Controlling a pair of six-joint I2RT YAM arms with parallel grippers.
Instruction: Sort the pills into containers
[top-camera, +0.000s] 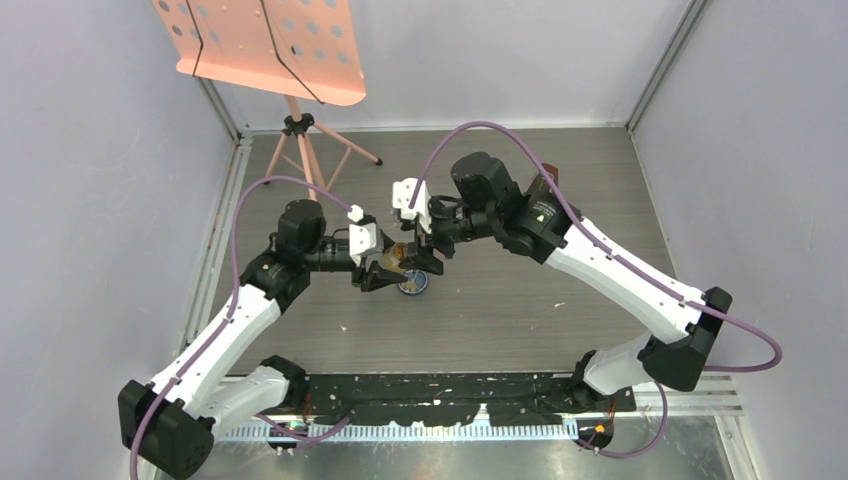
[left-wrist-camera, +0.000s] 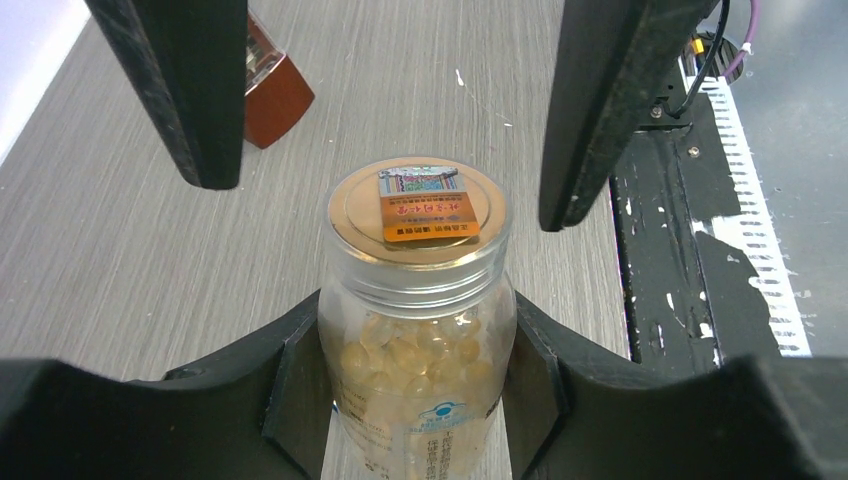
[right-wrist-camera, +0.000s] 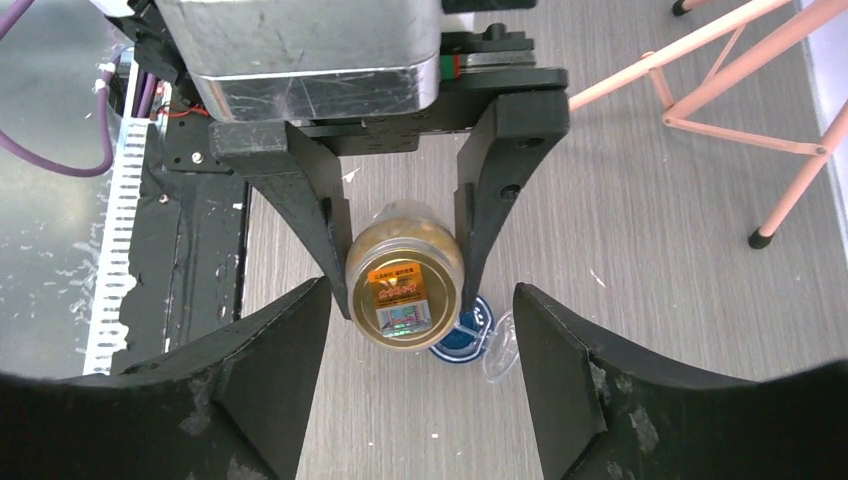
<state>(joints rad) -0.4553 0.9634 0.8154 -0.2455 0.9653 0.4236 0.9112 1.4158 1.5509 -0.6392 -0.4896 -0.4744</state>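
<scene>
My left gripper (left-wrist-camera: 415, 385) is shut on the body of a clear bottle (left-wrist-camera: 415, 330), which is one of the containers. The bottle is full of yellowish pills (left-wrist-camera: 410, 360) and has a gold top with an orange-and-white label (left-wrist-camera: 420, 210). My right gripper (right-wrist-camera: 415, 370) faces that top (right-wrist-camera: 405, 290), open, its fingers (left-wrist-camera: 190, 90) standing wide on either side and not touching it. The dark-blue dish (right-wrist-camera: 465, 335) lies on the table just beside the bottle, partly hidden by it. In the top view both grippers (top-camera: 385, 265) (top-camera: 435, 245) meet at mid-table over the dish (top-camera: 413, 285).
A clear round lid (right-wrist-camera: 497, 345) lies against the blue dish. A brown metronome (left-wrist-camera: 270, 95) stands further off on the table. A pink music stand (top-camera: 270, 45) with tripod legs (right-wrist-camera: 740, 130) stands at the back left. Black tape and a metal rail (left-wrist-camera: 720, 230) edge the near side.
</scene>
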